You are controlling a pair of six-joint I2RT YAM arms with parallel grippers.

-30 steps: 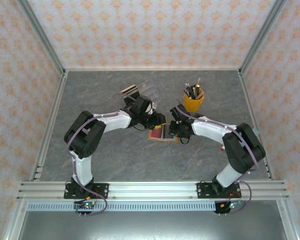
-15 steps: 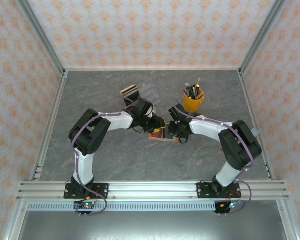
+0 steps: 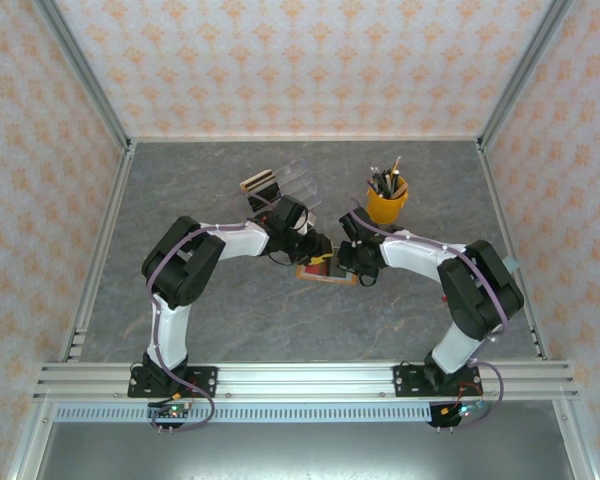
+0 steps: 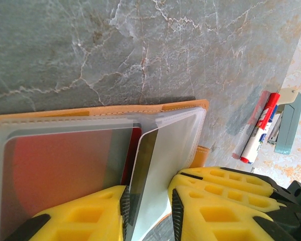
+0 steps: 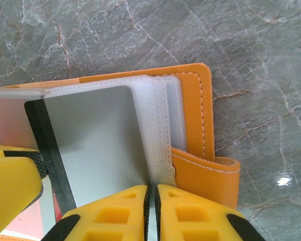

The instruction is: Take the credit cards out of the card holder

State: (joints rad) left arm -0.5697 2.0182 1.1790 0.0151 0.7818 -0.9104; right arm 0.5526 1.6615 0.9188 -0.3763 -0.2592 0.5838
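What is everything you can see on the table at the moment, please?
holder: 1, orange, open at table centre
silver card: 1, black stripe, at the holder's clear sleeves
red card: 1, inside a sleeve
cup: 1, yellow, holding pens, behind the holder to the right
box: 1, clear, behind the holder to the left
marker: 1, red and white, right edge
stapler: 1, grey-blue, beside marker
table: 1, grey marble
left tool: yellow, fingers either side of silver card
right tool: yellow, shut on holder's sleeve

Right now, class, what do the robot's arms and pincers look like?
The left arm and right arm have white and black links with purple cables along them. The left pincer and right pincer have yellow fingers with recessed cells and black pads.
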